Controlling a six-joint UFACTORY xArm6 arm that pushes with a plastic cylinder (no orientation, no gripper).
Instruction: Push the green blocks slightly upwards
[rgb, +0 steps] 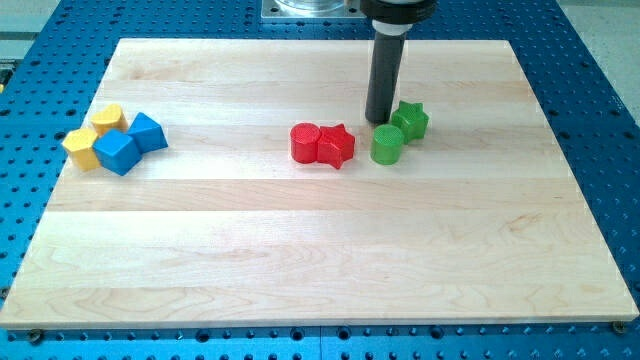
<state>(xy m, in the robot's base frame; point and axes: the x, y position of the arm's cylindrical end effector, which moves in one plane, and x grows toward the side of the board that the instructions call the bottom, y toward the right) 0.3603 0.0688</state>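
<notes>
A green cylinder (387, 145) and a green star (410, 120) stand together right of the board's middle, the star up and to the right of the cylinder. My tip (378, 121) rests on the board just above the green cylinder and left of the green star, very close to both. The dark rod rises from it to the view's top.
A red cylinder (305, 142) and a red star (336, 146) touch each other left of the green blocks. At the view's left sit two blue blocks (118, 152) (147, 132) and two yellow blocks (81, 148) (108, 119). The wooden board (320, 260) lies on a blue perforated table.
</notes>
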